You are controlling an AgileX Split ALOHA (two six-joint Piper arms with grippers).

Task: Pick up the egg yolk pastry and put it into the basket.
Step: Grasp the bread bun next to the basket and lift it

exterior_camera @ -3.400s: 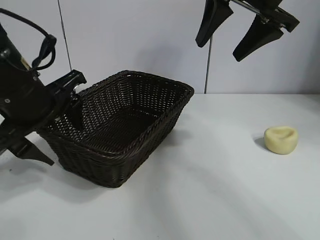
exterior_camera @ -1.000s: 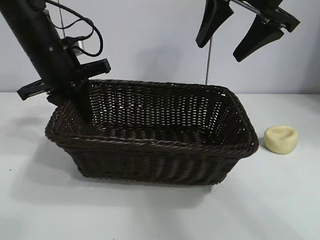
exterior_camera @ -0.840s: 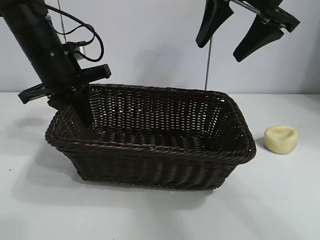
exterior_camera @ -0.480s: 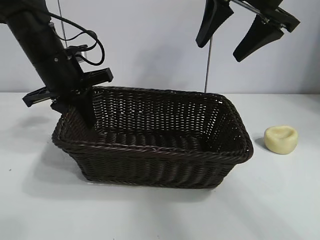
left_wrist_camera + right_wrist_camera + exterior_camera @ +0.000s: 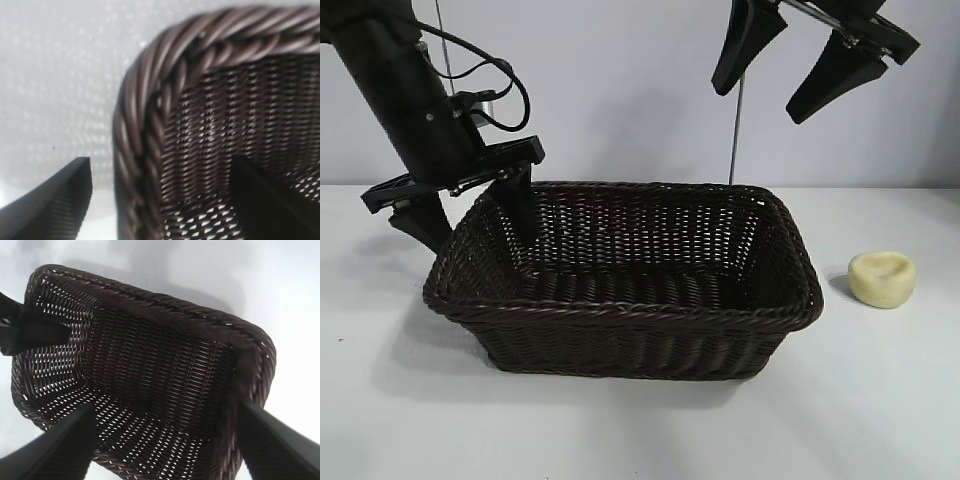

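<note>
The egg yolk pastry (image 5: 882, 279), a small pale yellow lump with a dented top, lies on the white table to the right of the basket, apart from it. The dark brown wicker basket (image 5: 630, 300) stands in the middle; nothing shows inside it. My left gripper (image 5: 475, 232) is open astride the basket's far left corner, one finger inside and one outside. In the left wrist view the braided rim (image 5: 150, 100) runs between the fingers of the left gripper (image 5: 160, 200). My right gripper (image 5: 757, 103) hangs open high above the basket's right part; the right wrist view shows the right gripper (image 5: 165, 445) above the basket (image 5: 150, 305).
The white table (image 5: 720, 430) spreads around the basket, with a pale wall behind. The left arm's cable (image 5: 490, 85) loops above the basket's left end. The left gripper's finger (image 5: 35, 332) shows inside the basket in the right wrist view.
The left gripper, shut on the basket's left rim while it dragged and turned the basket toward the pastry, has now opened and let go. The right arm and pastry have not moved.
</note>
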